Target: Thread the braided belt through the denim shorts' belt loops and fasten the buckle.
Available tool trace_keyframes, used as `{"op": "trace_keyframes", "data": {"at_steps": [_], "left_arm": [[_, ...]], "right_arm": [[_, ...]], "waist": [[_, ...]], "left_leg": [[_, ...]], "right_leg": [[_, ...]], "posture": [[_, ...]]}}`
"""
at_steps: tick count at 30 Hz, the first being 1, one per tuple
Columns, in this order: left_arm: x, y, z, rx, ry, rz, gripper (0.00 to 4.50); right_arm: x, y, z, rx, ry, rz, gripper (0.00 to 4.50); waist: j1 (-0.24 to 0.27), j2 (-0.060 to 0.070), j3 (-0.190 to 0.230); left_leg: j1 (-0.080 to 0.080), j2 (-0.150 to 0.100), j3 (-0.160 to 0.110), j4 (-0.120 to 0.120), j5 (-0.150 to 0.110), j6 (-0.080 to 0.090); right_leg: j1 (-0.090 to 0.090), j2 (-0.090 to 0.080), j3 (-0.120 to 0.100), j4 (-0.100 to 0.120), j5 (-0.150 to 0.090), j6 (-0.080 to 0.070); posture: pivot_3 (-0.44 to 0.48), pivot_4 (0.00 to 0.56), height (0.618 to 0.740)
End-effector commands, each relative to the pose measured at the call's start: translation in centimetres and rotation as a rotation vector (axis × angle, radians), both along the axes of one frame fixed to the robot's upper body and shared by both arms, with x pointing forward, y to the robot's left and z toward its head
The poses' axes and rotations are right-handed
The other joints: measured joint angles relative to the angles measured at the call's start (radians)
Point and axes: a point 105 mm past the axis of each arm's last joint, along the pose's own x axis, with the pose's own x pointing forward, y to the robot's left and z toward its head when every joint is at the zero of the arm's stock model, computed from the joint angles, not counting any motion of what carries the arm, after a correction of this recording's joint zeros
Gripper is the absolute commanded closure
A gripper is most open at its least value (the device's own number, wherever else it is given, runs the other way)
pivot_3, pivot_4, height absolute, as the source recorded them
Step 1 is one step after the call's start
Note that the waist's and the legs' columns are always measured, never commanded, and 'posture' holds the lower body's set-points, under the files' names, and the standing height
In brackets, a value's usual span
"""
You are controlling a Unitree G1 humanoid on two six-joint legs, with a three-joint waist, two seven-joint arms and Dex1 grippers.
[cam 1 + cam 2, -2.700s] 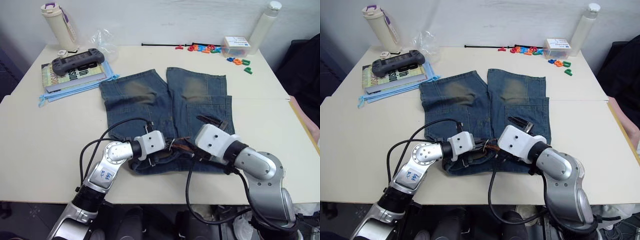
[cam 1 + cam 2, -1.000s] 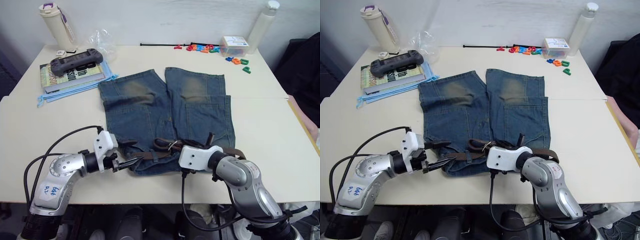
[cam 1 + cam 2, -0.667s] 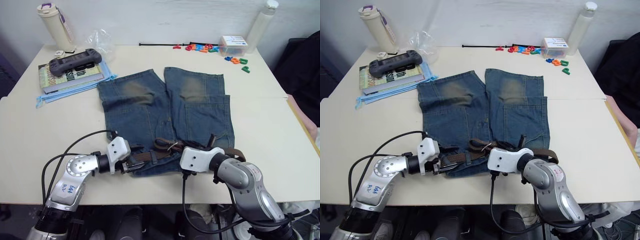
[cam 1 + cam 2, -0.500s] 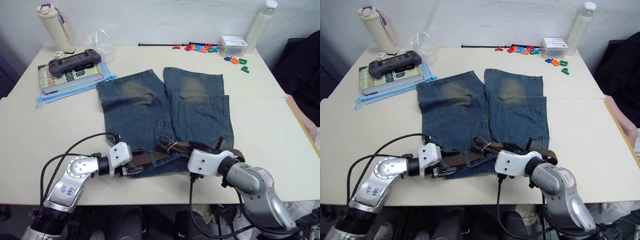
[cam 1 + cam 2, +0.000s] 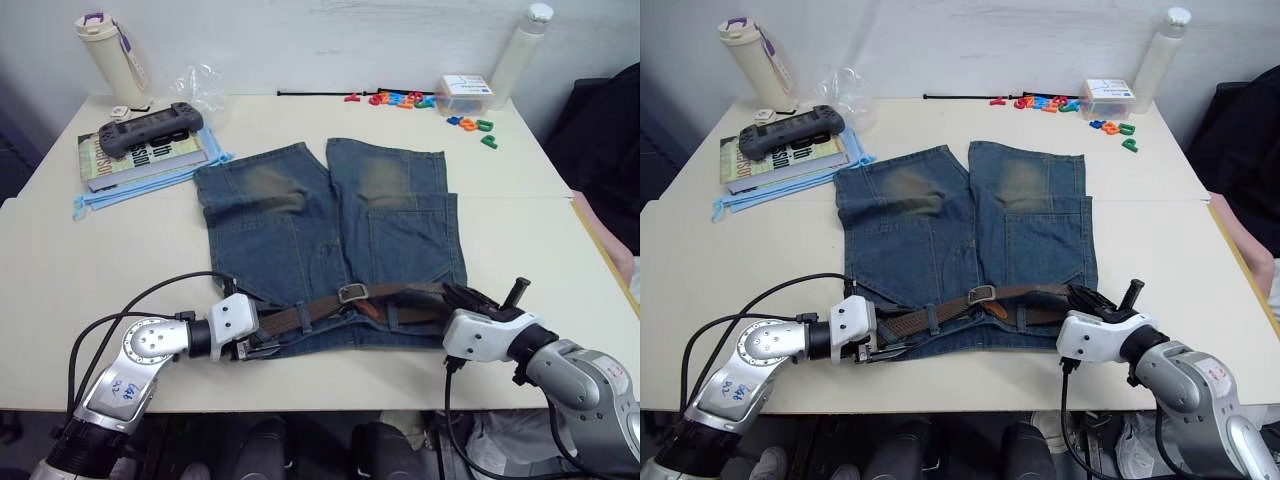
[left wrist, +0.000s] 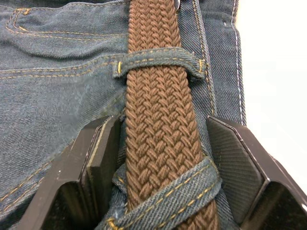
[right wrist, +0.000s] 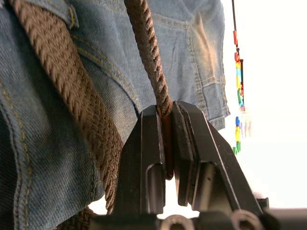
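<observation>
From the head views, the braided belt (image 5: 330, 308) lies along the waistband of the denim shorts (image 5: 330, 235), the buckle (image 5: 350, 293) near the middle.

In the left wrist view, the left gripper (image 6: 163, 158) is spread, straddling the belt where it passes under two belt loops (image 6: 160, 63).

In the right wrist view, the right gripper (image 7: 167, 143) pinches the belt's free end edge-on. A hard pull could drag the belt back out of the loops, or bunch the shorts.
</observation>
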Motion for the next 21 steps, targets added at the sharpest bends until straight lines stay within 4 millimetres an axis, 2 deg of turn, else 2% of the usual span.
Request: {"op": "trace_keyframes", "data": {"at_steps": [1,12,21], "left_arm": [[-0.9,2.2,-3.2,0.113,0.117,0.063,1.33],[-0.9,2.1,-3.1,0.115,0.11,0.067,1.33],[-0.8,1.9,-3.1,0.112,0.108,0.065,1.33]], "right_arm": [[0.6,-2.9,0.9,-0.043,-0.057,-0.132,4.5],[0.1,-5.9,-0.4,-0.134,-0.02,-0.294,4.5],[-0.1,-6.4,0.2,-0.136,-0.062,-0.341,4.5]], "waist": [[0.001,0.001,0.0],[0.004,0.001,-0.001],[0.013,0.001,-0.001]], "left_leg": [[0.0,0.0,0.0,0.0,0.0,0.0],[-0.001,0.0,-0.001,0.0,0.0,0.0],[-0.001,0.0,-0.002,0.0,-0.001,0.0]], "right_leg": [[0.0,0.0,0.0,0.0,0.0,0.0],[0.001,0.0,-0.001,-0.002,0.0,0.0],[0.001,0.0,-0.001,-0.003,0.0,0.0]], "posture": [[0.0,0.15,0.706],[0.0,0.15,0.706],[0.0,0.15,0.706]]}}
